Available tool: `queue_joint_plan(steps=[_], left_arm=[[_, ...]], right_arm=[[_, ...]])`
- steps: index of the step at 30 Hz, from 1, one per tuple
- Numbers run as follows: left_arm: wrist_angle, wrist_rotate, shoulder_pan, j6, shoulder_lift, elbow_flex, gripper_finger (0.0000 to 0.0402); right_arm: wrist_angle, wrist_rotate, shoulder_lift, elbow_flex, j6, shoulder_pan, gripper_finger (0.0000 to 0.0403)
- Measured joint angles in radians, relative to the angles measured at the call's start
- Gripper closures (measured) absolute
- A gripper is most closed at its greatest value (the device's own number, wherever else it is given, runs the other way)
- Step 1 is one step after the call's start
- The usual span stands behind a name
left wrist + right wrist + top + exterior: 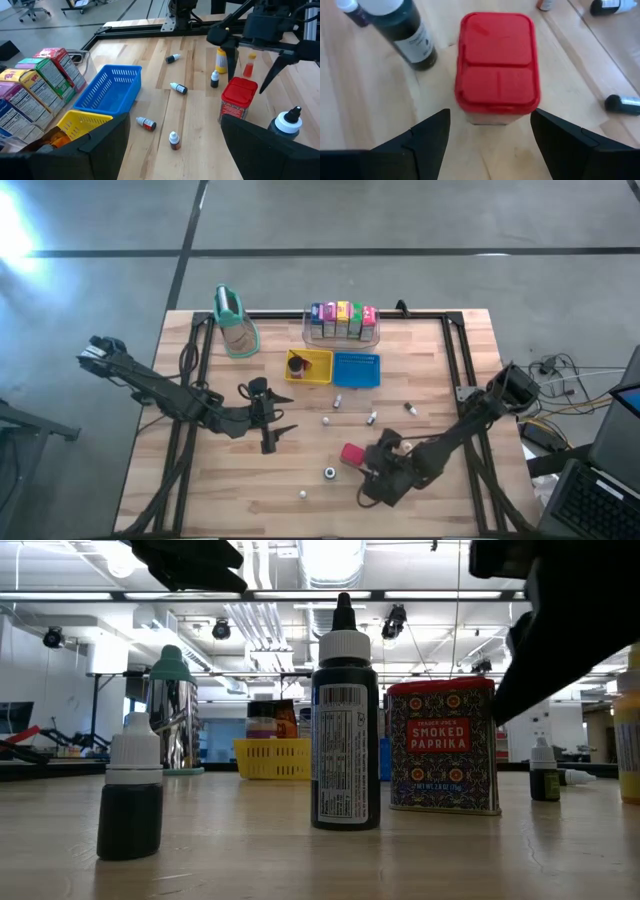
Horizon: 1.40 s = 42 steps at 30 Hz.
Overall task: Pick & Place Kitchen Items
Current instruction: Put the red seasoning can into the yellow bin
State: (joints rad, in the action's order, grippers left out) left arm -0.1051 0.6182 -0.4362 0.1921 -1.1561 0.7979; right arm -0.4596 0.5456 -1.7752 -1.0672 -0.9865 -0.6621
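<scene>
The red-lidded paprika tin stands upright on the table, also seen in the high view and the low view. My right gripper is open and hovers just above and short of the tin, one finger toward each side, touching nothing. My left gripper is open at mid-table, holding nothing. Colourful cartons stand in a clear bin. An orange pouch lies in the yellow tray. Several small dropper bottles lie scattered on the wood.
A tall dark bottle stands close beside the tin. The blue tray sits next to the yellow one. A metal grater with a teal top stands at the far left. A yellow bottle stands beyond the tin.
</scene>
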Motion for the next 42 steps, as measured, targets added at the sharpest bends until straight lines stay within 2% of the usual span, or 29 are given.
queue_joint_plan(steps=[7, 15, 22, 33, 37, 42], left_arm=[[0.000, 0.000, 0.000, 0.019, 0.000, 0.000, 0.0085], [0.000, -0.052, 0.002, 0.023, 0.000, 0.001, 0.0085], [0.000, -0.063, 0.003, 0.000, 0.000, 0.004, 0.0085], [-0.004, -0.086, 0.003, -0.001, 0.000, 0.006, 0.0085], [-0.009, -0.157, 0.012, -0.013, 0.000, 0.030, 0.0085], [-0.092, -0.267, 0.053, -0.057, 0.000, 0.086, 0.0085]], right_arm=[[0.014, -0.009, -0.008, 0.003, 0.021, 0.026, 0.0117], [0.068, -0.028, -0.048, 0.005, 0.060, 0.046, 0.0105], [0.083, -0.028, -0.060, 0.005, 0.099, 0.073, 0.0134], [0.083, -0.034, -0.054, -0.001, 0.149, 0.076, 0.0209], [0.082, -0.058, -0.053, -0.013, 0.183, 0.076, 0.0214], [0.045, -0.077, -0.041, -0.041, 0.233, 0.077, 0.0198]])
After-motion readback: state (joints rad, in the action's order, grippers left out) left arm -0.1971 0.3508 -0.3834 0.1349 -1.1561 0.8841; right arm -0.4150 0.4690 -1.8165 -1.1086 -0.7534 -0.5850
